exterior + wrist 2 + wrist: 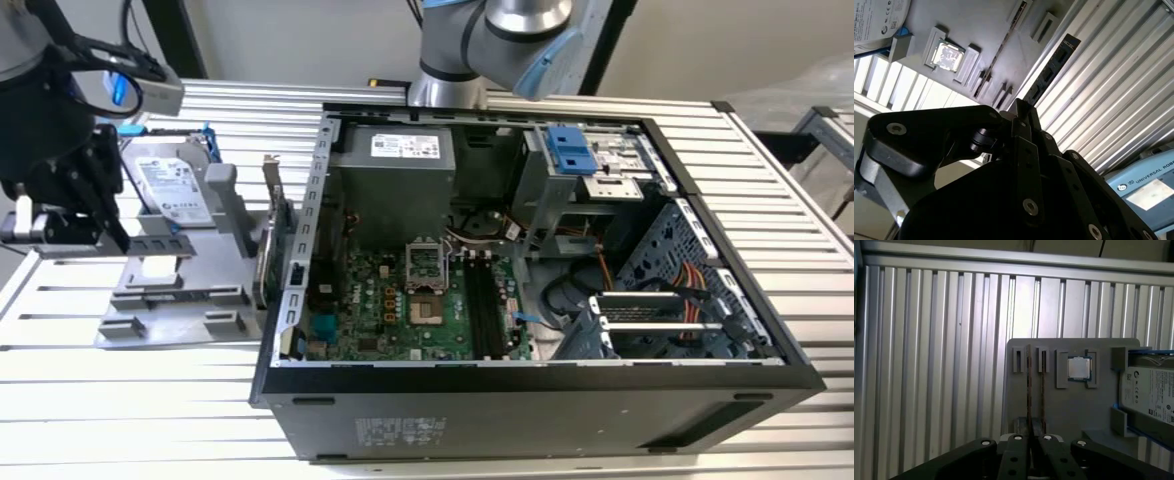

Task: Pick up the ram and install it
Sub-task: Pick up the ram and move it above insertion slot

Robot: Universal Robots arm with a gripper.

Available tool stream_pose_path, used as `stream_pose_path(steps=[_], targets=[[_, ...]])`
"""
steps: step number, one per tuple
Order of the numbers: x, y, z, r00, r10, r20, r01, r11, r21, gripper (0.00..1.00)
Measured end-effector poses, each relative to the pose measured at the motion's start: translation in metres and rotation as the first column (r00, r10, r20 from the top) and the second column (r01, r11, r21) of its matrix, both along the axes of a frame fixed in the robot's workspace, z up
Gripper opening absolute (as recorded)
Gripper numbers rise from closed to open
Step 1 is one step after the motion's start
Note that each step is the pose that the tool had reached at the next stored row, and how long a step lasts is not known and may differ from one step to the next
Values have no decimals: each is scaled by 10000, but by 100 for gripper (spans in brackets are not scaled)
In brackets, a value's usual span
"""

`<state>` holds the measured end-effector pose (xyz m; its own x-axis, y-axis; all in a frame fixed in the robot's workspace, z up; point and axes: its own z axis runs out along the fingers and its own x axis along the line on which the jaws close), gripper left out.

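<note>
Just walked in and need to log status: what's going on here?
A robot arm is working over the gray parts tray at the exterior view's left, beside the open computer case. In the second wrist view its gripper is closed on the ram, which sticks out beyond it. The ram is not yet in the case; a hard drive sits on the tray.

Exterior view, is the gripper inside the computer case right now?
No, the gripper hangs over the grey tray outside the case, at the exterior view's left.
</note>
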<state>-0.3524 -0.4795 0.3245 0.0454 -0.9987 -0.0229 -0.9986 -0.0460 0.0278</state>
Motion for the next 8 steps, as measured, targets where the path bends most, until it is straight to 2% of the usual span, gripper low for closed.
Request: stream_pose_path(steps=[8], targets=[[-1,0,39,10000,1,0,-1,10000,0,0]])
